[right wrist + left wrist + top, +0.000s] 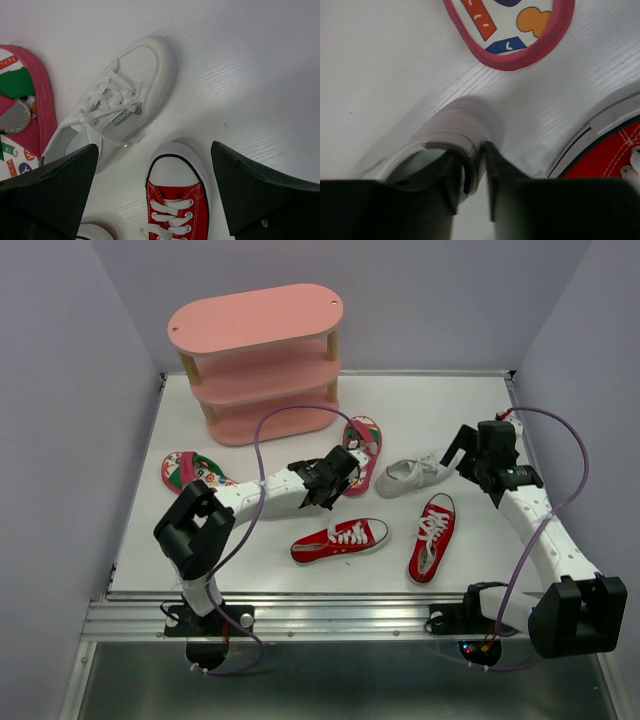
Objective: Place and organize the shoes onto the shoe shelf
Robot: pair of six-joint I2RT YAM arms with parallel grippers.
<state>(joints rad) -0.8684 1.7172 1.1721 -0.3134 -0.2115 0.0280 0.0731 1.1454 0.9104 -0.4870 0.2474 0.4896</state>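
Note:
The pink shoe shelf (pixel 255 360) stands at the back with all tiers bare. My left gripper (pixel 335 478) (pixel 477 150) is shut on the heel rim of a white sneaker (pixel 462 122), which is low on the table and hidden under the arm in the top view. The other white sneaker (pixel 415 475) (pixel 120 105) lies mid-right. My right gripper (pixel 468 448) (pixel 155 195) is open and empty, hovering over the toe of a red sneaker (pixel 432 537) (pixel 175 200). The second red sneaker (pixel 340 540) (pixel 615 155) lies in front. The flip-flops (pixel 363 448) (pixel 195 472) lie flat.
One flip-flop's rim (pixel 512 55) is just beyond my left gripper, and it also shows at the left edge of the right wrist view (pixel 22 115). The table's side walls (pixel 135 470) border the mat, and the shelf sits by the back edge.

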